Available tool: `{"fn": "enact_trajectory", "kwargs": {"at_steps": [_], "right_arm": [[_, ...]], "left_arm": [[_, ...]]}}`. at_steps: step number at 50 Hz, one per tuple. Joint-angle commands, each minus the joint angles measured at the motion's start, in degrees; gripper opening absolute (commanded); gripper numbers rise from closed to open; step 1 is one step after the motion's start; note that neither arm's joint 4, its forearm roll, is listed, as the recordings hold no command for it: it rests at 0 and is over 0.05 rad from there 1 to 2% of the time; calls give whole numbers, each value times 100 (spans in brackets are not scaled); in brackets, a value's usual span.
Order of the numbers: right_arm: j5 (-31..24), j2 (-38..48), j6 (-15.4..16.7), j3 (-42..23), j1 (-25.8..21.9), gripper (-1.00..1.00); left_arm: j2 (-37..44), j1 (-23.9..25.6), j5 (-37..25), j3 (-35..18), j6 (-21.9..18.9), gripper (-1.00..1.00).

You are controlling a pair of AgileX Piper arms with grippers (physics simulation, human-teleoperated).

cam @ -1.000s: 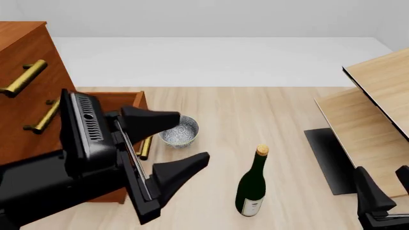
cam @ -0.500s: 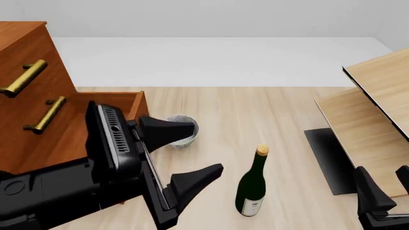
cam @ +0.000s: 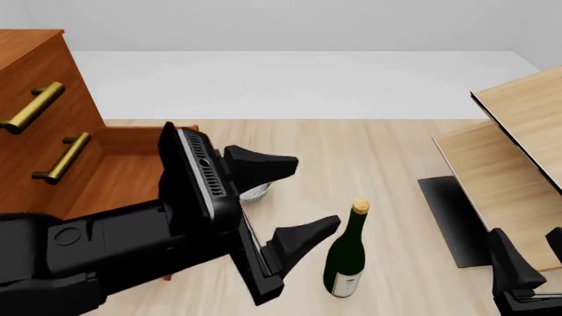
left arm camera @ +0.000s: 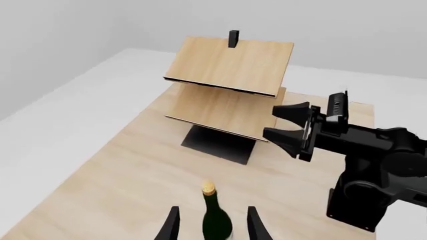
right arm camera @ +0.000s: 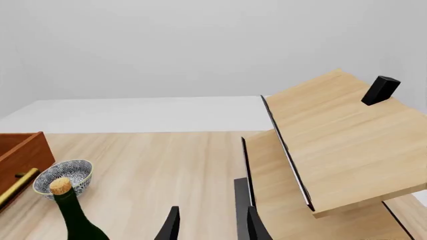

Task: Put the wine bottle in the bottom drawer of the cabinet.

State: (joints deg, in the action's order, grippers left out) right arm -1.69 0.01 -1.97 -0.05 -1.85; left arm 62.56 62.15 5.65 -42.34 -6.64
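Observation:
The wine bottle (cam: 346, 254), dark green with a tan cork and white label, stands upright on the table. My left gripper (cam: 316, 194) is open and empty just left of the bottle, jaws spread wide. In the left wrist view the bottle (left arm camera: 215, 216) stands between the left gripper's fingers (left arm camera: 170, 227). The cabinet (cam: 35, 85) stands at the left, its bottom drawer (cam: 131, 164) pulled open, partly hidden by my left arm. My right gripper (cam: 531, 260) is open and empty at the bottom right. The right wrist view shows the bottle (right arm camera: 70, 212) and a drawer corner (right arm camera: 20, 150).
A white, blue-speckled bowl (cam: 257, 192) sits by the drawer front, mostly hidden behind my left gripper; it also shows in the right wrist view (right arm camera: 63, 175). Pale wood shelf panels (cam: 514, 151) on a dark base (cam: 448, 217) stand at the right.
My left gripper has moved right from in front of the open drawer to just beside the bottle, staying open. The bottle and right arm have not moved.

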Motion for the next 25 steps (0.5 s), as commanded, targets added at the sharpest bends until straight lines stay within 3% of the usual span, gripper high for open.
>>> {"fn": "enact_trajectory", "kwargs": {"at_steps": [1, 25], "right_arm": [[3, 0, 9, -7, -7, 100], [-73, 1, 17, 4, -86, 100]], "left_arm": [[374, 151, -34, -419, -171, 100], [823, -109, 269, -507, -18, 100]]}}
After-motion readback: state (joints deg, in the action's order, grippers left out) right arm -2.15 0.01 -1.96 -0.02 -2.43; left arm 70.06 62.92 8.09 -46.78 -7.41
